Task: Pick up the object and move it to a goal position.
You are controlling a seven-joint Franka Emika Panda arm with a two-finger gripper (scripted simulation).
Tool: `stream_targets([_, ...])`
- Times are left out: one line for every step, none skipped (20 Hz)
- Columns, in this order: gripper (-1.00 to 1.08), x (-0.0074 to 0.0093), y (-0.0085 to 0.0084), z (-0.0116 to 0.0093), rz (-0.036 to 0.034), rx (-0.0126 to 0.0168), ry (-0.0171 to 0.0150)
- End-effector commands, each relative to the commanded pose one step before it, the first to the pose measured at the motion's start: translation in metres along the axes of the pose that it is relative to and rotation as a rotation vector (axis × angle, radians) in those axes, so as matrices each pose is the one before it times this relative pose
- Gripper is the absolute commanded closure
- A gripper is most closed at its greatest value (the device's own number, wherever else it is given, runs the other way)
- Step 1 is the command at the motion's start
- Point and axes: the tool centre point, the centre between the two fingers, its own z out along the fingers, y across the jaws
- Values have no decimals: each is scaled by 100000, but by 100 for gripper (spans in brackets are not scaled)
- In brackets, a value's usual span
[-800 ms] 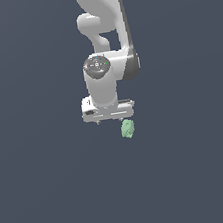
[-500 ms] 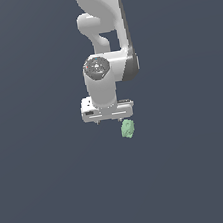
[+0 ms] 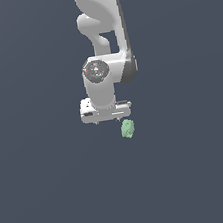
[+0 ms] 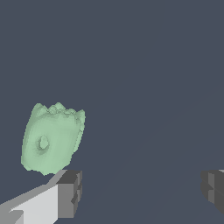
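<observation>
Exterior view first: on my screen the white arm (image 3: 103, 34) comes down from the top edge near the middle, bends at a round grey-capped joint, and ends in the gripper (image 3: 107, 118), whose wide white body lies crosswise. From this camera I cannot make out the fingers against the body, so the hand's state is not readable here. Moving toward the exterior view's right, the object (image 3: 128, 129) sits just below the gripper's right end. It is a small pale mint-green lump, narrower than the gripper body, and it appears close beneath the hand but at the end of its span rather than under its centre. Everything around it is a flat dark blue-grey ground (image 3: 45, 194), and I cannot tell from this view whether the lump touches the gripper.

Wrist view fills in the rest. Reading across the picture, the object (image 4: 52, 138) comes first, large and knobbly along one edge, with a small dimple on its broad face. Just beside it is one dark grey finger pad (image 4: 69, 193) on a white finger, and the lump lies on the outer side of that pad, not in the gap. The second pad (image 4: 214, 187) is far across the frame. The jaws stand wide apart with nothing between them, so the hand is spread and holding nothing.
</observation>
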Motion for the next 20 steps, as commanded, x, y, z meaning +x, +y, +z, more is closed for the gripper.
stream_targets([-92, 16, -92, 22, 236, -37, 92])
stream_targets([-92, 17, -87, 23, 294, -17, 93])
stream_targets([-92, 23, -114, 25, 388, -16, 127])
stream_targets([-92, 29, -143, 29, 479, -15, 159])
stream_targets([-92, 34, -172, 34, 567, -14, 189])
stream_targets([-92, 37, -197, 38, 661, -13, 221])
stream_targets([-92, 39, -223, 43, 742, -12, 248])
stream_targets([-92, 40, -246, 48, 823, -11, 275])
stream_targets([-92, 40, -274, 55, 910, -10, 302])
stream_targets([-92, 38, -300, 61, 996, -6, 330])
stream_targets([-92, 36, -325, 66, 1085, 0, 360])
stream_targets([-92, 33, -355, 71, 1174, 9, 390])
stream_targets([-92, 28, -383, 76, 1264, 19, 419])
stream_targets([-92, 22, -409, 81, 1358, 30, 449])
stream_targets([-92, 13, -437, 87, 1448, 43, 478])
stream_targets([-92, 3, -465, 92, 1540, 59, 506])
stream_targets([-92, -10, -492, 97, 1634, 78, 535])
stream_targets([-92, -23, -489, 96, 1623, 92, 529])
stream_targets([-92, -34, -459, 90, 1533, 100, 497])
stream_targets([-92, -43, -431, 84, 1438, 106, 463])
